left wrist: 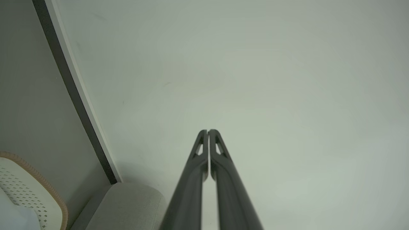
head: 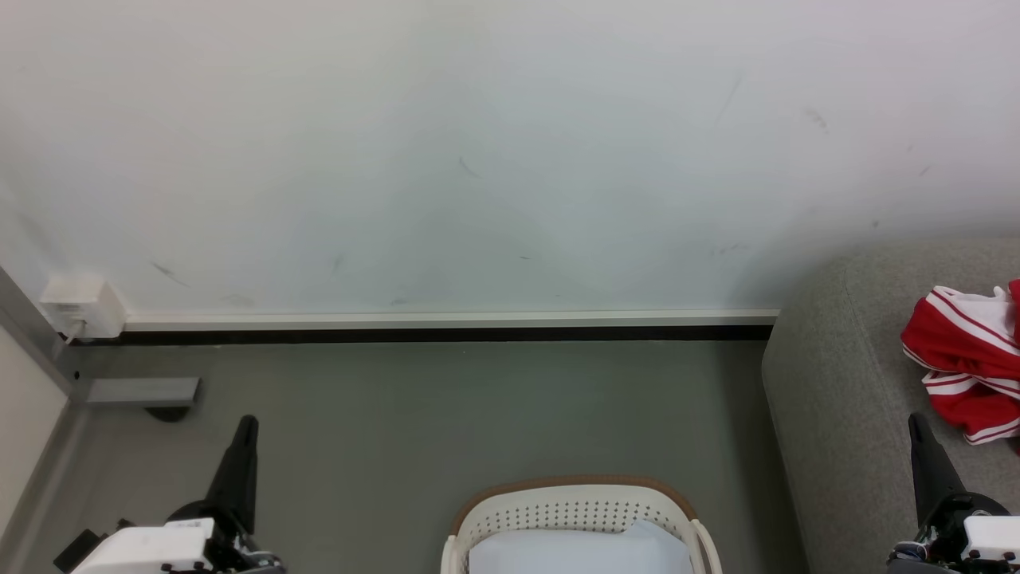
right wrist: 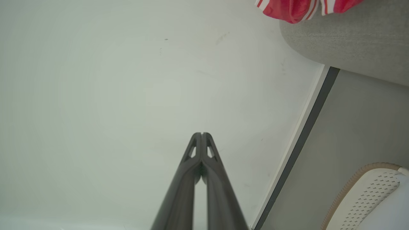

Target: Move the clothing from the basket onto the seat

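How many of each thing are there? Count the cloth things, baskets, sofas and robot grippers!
Cloth things: 2, the red and white garment and the pale cloth
Baskets: 1, the white basket
Sofas: 1, the grey sofa
Grippers: 2, the left gripper and the right gripper
Total: 6

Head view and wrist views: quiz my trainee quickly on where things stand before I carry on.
1. True or false: the red clothing lies in the basket.
2. What does the basket hold? A) a pale cloth B) shoes C) bottles
3. Fill in: the left tool and the right tool are both ____, holding nothing.
Key: 1 false, it lies on the seat; 2 A; 3 shut.
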Available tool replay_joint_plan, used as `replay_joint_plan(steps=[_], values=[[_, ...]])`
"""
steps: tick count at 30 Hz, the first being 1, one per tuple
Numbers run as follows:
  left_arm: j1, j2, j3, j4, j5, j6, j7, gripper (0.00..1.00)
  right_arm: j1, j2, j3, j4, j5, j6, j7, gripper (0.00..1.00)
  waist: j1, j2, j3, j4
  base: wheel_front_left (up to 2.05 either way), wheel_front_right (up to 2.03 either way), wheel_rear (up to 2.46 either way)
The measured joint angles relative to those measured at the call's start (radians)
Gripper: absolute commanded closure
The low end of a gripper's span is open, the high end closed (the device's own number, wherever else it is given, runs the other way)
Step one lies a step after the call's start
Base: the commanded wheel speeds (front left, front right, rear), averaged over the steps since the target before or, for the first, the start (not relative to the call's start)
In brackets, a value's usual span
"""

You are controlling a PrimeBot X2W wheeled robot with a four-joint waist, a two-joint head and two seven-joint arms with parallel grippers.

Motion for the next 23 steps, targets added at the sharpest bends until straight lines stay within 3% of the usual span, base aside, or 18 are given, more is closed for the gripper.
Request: replay_joint_plan(steps=[23], values=[[0.0, 0.0, 0.0, 0.0, 0.0, 0.0, 0.0, 1.0, 0.0, -0.012, 0.014, -0.003, 0.008, 0.0, -0.012, 1.0, 0.0, 0.0, 0.0, 0.0, 0.0, 0.0, 0.0]])
